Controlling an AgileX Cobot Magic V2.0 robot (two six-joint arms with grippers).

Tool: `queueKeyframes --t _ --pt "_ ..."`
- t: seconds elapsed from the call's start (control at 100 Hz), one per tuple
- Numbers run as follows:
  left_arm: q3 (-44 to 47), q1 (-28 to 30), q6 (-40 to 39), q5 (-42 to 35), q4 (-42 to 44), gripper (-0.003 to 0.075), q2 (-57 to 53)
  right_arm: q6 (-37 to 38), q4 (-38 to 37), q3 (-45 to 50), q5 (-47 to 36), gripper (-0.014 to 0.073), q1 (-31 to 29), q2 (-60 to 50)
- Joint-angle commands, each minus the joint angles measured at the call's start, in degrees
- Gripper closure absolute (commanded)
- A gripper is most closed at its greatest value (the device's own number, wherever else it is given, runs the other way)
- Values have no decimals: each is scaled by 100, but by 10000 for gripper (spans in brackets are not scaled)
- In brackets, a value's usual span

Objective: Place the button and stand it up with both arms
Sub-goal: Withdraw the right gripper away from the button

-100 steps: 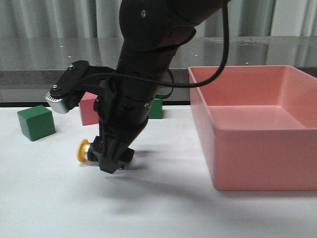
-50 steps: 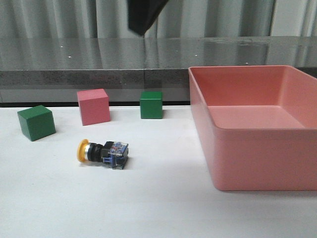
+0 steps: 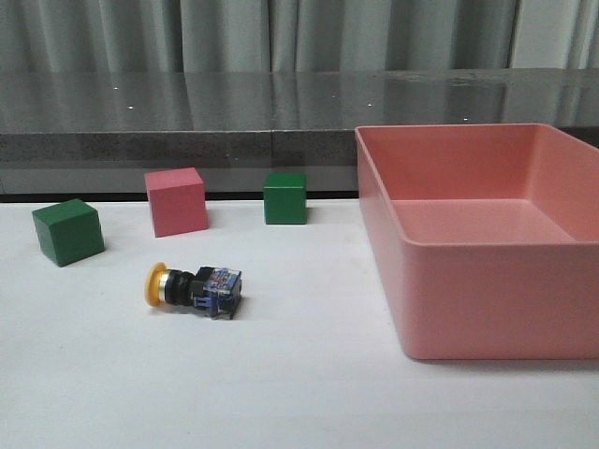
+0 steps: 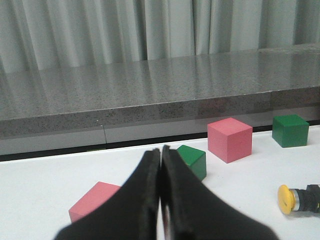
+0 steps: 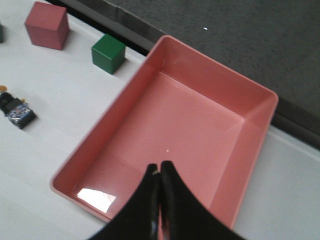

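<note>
The button (image 3: pixel 194 288) lies on its side on the white bench (image 3: pixel 281 393), yellow cap pointing left, in front of the pink cube (image 3: pixel 176 201) and left of the pink bin (image 3: pixel 487 290). Neither arm shows in the front view. Left fingers (image 4: pixel 150 172) are clenched empty; right fingers (image 5: pixel 156 177), also clenched empty, hang over the bin. The left wrist view cuts off the button's base.

The button (image 3: pixel 194 287) lies on its side on the white worktop (image 3: pixel 281 393), not upright. Its flat round yellow cap faces the robot's left, followed by a silver ring, a black cylindrical body and a blue-grey base pointing right. Nothing touches it; no hand is holding it.
</note>
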Motion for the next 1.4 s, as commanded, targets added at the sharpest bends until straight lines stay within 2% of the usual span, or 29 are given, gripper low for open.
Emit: queueKeyframes --t 0.0,0.13,0.25,0.42,0.5,0.57,0.75,0.92,0.96,0.99,1.17,1.22,1.27,1.34,1.39 --pt "262 2 -4 -404 8 740 -168 359 -307 736 -825 654 -186 -787" --pt "262 2 -4 -492 -71 740 -168 978 -794 1888 -1082 654 -368 -1815" --pt "262 2 -4 -885 -391 740 -168 1408 -1057 2731 -1049 654 -498 -2661" --pt "250 2 -15 -1457 -1998 740 -168 1440 -1106 3373 -992 654 -542 -3724" --pt "185 2 -26 -1407 -2995 740 -168 1440 -1136 3534 -932 654 -542 -4207" --pt "52 2 -26 -1150 -3341 740 -124 1440 -1204 3641 -899 654 -542 -4531" --pt "-775 2 4 -74 -3169 740 684 1440 -1297 3897 -888 654 -542 -4917" --pt "-2137 -23 146 1024 -2068 740 2393 1440 -1308 4146 -957 654 -542 -4918" --pt "-2516 -47 496 1258 -1981 740 2885 1440 -1308 4151 -973 654 -542 -4918" --pt "-2863 -87 1047 1396 -1982 739 3363 1440 -1313 4151 -987 654 -542 -4918" --pt "-3973 -397 2776 1716 -2008 733 5006 1440 -1313 4151 -1016 654 -542 -4918" --pt "-4216 -517 3127 1802 -2017 699 5404 1440 -1313 4151 -1016 654 -542 -4918" --pt "-4414 -659 3431 1848 -2031 631 5780 1440 -1313 4151 -1016 654 -542 -4918" --pt "-4629 -900 3810 1848 -2031 484 6282 1440 -1313 4151 -1016 654 -542 -4918" --pt "-4748 -1068 4157 1824 -2031 337 6664 1440 -1313 4151 -1016 654 -542 -4918"
